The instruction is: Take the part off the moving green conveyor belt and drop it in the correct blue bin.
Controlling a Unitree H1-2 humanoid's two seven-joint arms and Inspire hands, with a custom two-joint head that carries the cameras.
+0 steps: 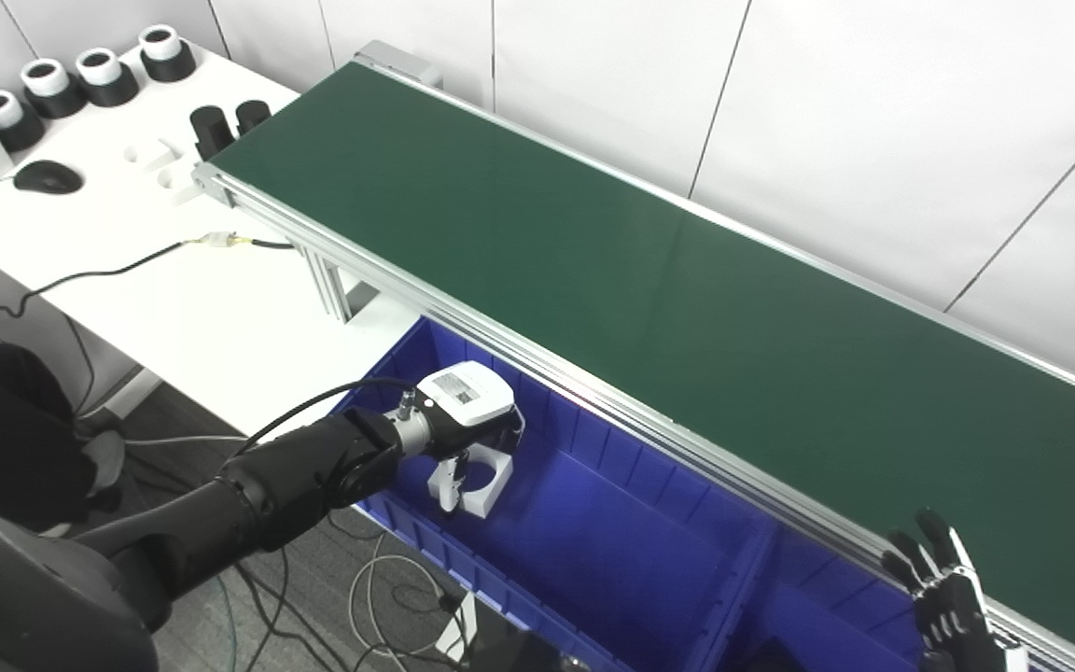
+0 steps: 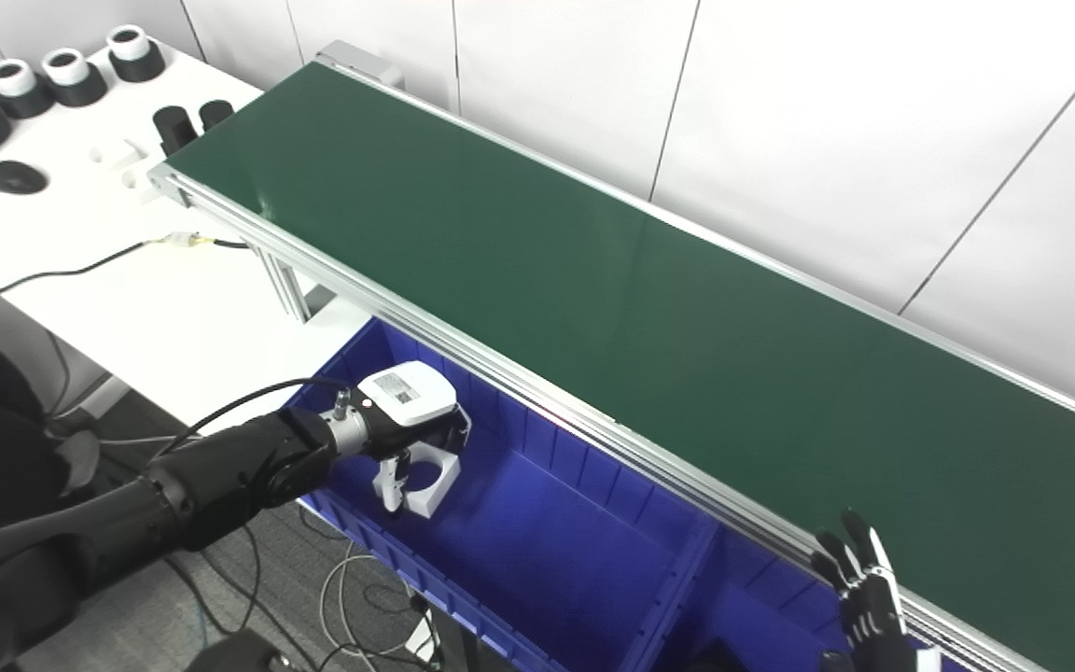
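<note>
Well, my left hand (image 1: 463,411) hung over the blue bin (image 1: 593,551), fingers (image 1: 449,481) clamped on the white part (image 1: 486,476) just under my palm. It looked stiff, light and a bit slippery, so its flat sides seemed best to hold. My right hand (image 1: 943,588) waited by the green belt (image 1: 649,280), fingers apart, holding nothing.

**Green belt, blue bins, white and black around them**

The conveyor belt (image 1: 649,271) is plain dark green, framed in silver. The bin (image 1: 593,551) below is saturated blue. The part (image 1: 483,478) is white. The left hand (image 1: 463,411) is black with a white back; the right hand (image 1: 943,588) is black. The table (image 1: 192,308) is white, carrying black-and-white cylinders (image 1: 80,79) and a black mouse (image 1: 48,176).
</note>
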